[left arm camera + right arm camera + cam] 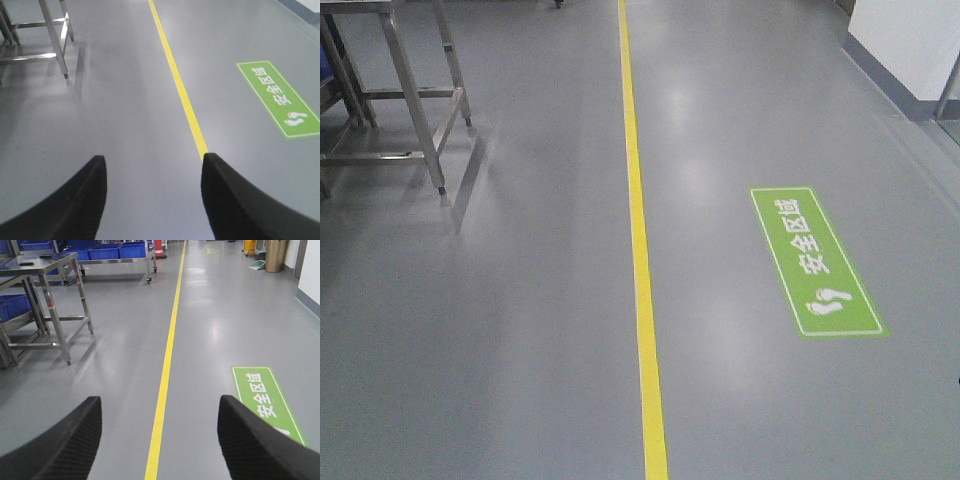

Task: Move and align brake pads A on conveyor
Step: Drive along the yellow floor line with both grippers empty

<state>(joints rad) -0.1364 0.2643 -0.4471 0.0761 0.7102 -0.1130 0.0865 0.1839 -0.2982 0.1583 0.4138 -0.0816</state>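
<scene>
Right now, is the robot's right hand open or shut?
Open. The right hand has two black fingers wide apart, only grey floor and a yellow line between them.

Yellow line (640, 260) crosses grey floor (520, 330) beside green sign (816, 262).

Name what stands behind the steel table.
Blue crates on a wheeled rack stand behind the steel table; its top covers some of them, and their contents cannot be seen.

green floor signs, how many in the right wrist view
2. One green rectangular floor sign lies close, right of the yellow painted floor line; a second sign, tiny, lies far up the aisle. More may be hidden.
</scene>
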